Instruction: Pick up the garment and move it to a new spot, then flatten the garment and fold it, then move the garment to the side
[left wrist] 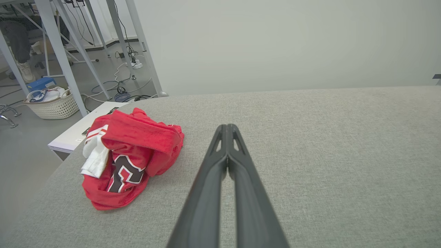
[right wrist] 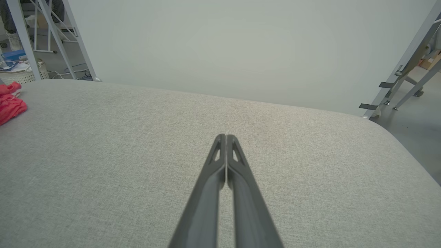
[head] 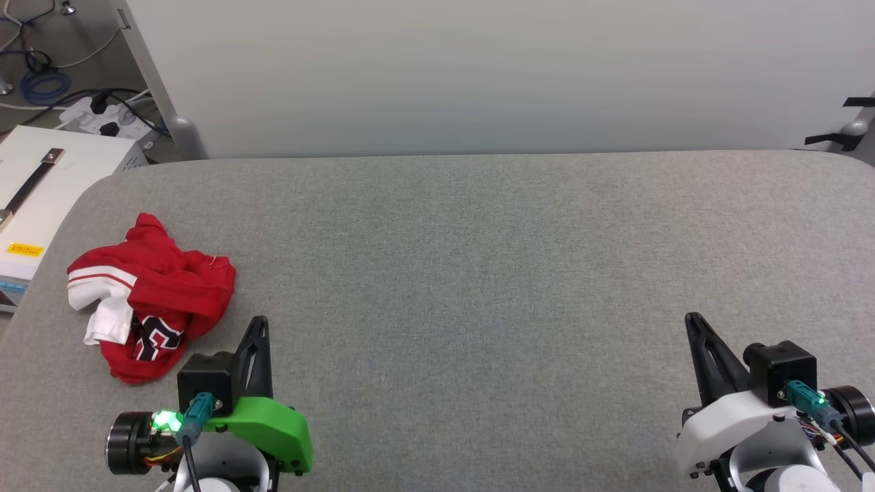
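The garment (head: 154,297) is a red T-shirt with white sleeve cloth and a dark-and-white print, lying crumpled in a heap near the left edge of the grey table (head: 478,273). In the left wrist view the garment (left wrist: 131,158) sits left of my fingers, apart from them. My left gripper (head: 260,321) is shut and empty, just right of the heap at the table's front. My left gripper (left wrist: 227,126) shows its tips pressed together. My right gripper (head: 692,318) is shut and empty at the front right, far from the garment. My right gripper (right wrist: 225,136) hovers over bare cloth; a red edge of the garment (right wrist: 10,103) shows at far left.
A white box (head: 41,198) with a dark handle stands beside the table's left edge. A pale wall panel (head: 478,75) rises behind the table. Cables and a power strip (head: 102,119) lie on the floor at back left. A white basket (left wrist: 51,103) stands on the floor.
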Robot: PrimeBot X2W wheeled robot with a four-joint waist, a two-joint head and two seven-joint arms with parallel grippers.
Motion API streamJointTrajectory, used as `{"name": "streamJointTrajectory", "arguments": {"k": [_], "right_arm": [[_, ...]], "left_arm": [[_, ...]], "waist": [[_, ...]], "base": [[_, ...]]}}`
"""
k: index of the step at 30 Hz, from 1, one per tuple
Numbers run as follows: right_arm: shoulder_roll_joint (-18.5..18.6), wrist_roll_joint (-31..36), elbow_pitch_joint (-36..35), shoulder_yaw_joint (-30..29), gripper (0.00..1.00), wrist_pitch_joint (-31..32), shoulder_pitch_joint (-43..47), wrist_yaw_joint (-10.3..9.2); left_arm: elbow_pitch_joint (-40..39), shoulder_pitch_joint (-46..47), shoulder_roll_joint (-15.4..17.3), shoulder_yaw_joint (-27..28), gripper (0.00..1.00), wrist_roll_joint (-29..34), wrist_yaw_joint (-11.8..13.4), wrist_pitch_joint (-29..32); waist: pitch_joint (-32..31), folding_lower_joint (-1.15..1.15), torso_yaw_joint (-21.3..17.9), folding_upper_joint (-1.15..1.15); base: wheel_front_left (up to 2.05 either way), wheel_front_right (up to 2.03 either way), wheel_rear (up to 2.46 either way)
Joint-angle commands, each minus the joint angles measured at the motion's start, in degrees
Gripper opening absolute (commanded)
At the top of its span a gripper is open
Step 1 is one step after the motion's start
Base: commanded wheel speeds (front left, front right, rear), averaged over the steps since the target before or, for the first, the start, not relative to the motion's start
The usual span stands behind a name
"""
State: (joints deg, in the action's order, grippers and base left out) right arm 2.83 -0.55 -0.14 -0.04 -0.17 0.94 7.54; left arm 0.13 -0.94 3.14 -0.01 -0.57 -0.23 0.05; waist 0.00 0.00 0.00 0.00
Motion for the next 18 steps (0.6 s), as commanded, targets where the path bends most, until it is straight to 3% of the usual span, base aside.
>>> {"name": "streamJointTrajectory", "arguments": {"k": [1, 18], "right_arm": [[0.0, 0.6, 0.1, 0.0, 0.00, 0.2, -0.9, -0.05], [0.0, 0.6, 0.1, 0.0, 0.00, 0.2, -0.9, -0.05]], "left_arm": [[-0.1, 0.9, -0.3, 0.0, 0.00, 0.6, 0.2, 0.0], [-0.1, 0.9, -0.3, 0.0, 0.00, 0.6, 0.2, 0.0]], "waist": [[0.0, 0.00, 0.0, 0.00], [0.0, 0.00, 0.0, 0.00]], "base": [[0.00, 0.00, 0.00], [0.00, 0.00, 0.00]]}}
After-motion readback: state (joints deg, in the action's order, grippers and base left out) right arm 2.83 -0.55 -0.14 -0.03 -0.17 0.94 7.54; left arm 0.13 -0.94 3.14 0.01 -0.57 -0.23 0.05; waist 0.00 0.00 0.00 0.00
